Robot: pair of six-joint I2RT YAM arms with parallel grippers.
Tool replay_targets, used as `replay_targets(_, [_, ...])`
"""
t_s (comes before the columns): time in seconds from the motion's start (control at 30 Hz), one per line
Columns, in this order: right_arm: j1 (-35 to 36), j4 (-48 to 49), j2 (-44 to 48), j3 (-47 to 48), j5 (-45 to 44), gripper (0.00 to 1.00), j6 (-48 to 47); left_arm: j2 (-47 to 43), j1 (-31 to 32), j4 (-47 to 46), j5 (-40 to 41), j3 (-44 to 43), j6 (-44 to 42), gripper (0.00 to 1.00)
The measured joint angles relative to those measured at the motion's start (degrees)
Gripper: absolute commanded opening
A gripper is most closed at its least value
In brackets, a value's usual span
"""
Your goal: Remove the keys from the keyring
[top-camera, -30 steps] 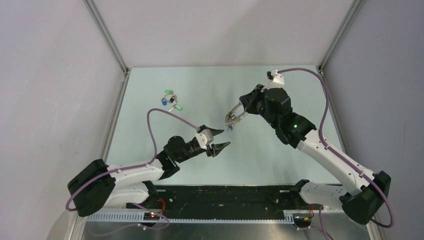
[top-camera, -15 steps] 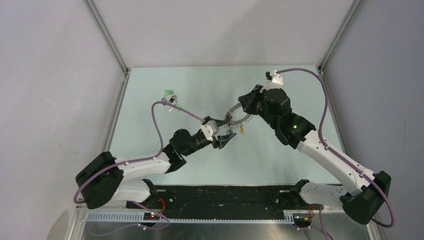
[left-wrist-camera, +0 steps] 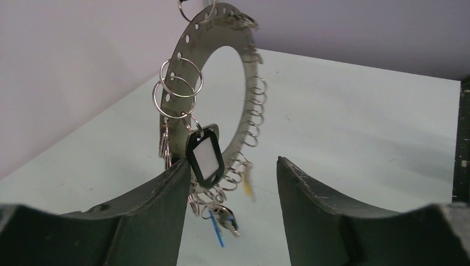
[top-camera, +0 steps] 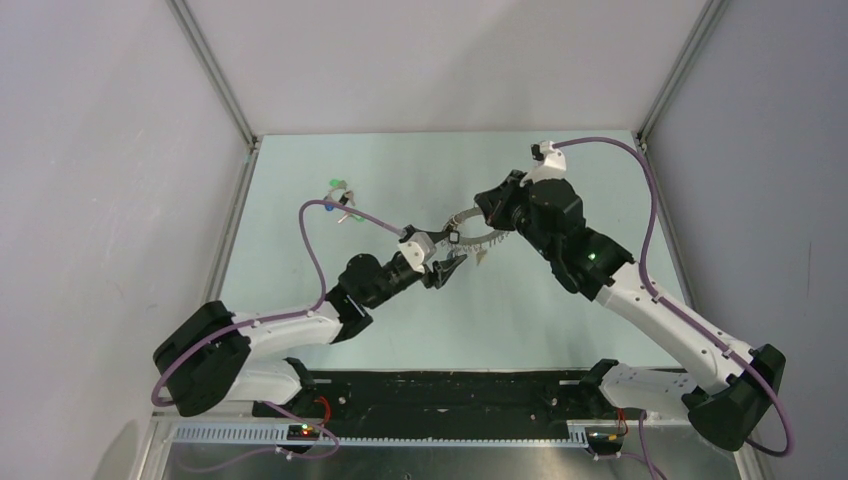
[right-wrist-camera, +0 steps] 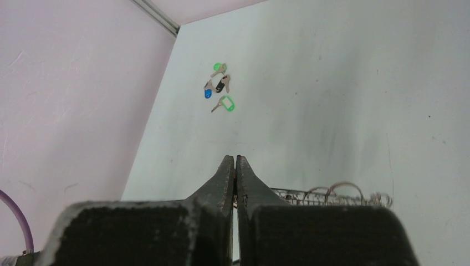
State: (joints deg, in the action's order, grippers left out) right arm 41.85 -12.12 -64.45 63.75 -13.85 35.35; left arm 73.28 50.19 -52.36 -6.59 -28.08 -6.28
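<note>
My right gripper (top-camera: 480,217) is shut on the far rim of the grey keyring (top-camera: 468,234) and holds it upright above the table. In the left wrist view the keyring (left-wrist-camera: 221,25) hangs with wire loops along its rim. On it hang a black-framed tag (left-wrist-camera: 204,156), a blurred yellow tag (left-wrist-camera: 246,180) and a blue-tagged key (left-wrist-camera: 224,221). My left gripper (left-wrist-camera: 233,162) is open, and the black tag sits against its left finger (left-wrist-camera: 155,210). In the right wrist view the right gripper (right-wrist-camera: 235,160) is closed, with the ring's edge (right-wrist-camera: 310,197) just beside it.
Several loose keys (right-wrist-camera: 219,86) with green, blue and black tags lie on the pale green table (right-wrist-camera: 332,83) at the far left, near the wall. In the top view they (top-camera: 340,192) sit partly under the left arm's purple cable (top-camera: 312,255).
My left gripper has moved a little toward the far wall, by the bottom of the hanging keyring. The right gripper has barely moved, but the ring has swung round.
</note>
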Motion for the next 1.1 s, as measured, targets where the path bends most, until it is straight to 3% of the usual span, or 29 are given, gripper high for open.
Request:
replay_targets(0.23, [0.8,0.0,0.4,0.0,0.7,0.00,0.0,0.0,-0.7,0.0,0.5,0.0,-0.1,0.51])
replay_targets(0.53, [1.9,0.0,1.4,0.0,1.1,0.00,0.0,0.0,-1.6,0.1,0.5,-0.6,-0.1,0.48])
replay_targets(0.7, [3.1,0.0,1.5,0.0,1.8,0.00,-0.4,0.0,-2.0,0.1,0.5,-0.7,-0.1,0.28])
replay_targets(0.87, [3.9,-0.4,1.6,0.0,2.3,0.00,-0.5,0.0,-2.4,0.2,1.2,-0.7,0.1,0.02])
replay_targets(1.1, [4.2,-1.7,2.4,0.0,1.3,0.00,-1.2,-0.8,-2.6,0.5,1.5,-0.7,0.4,0.00])
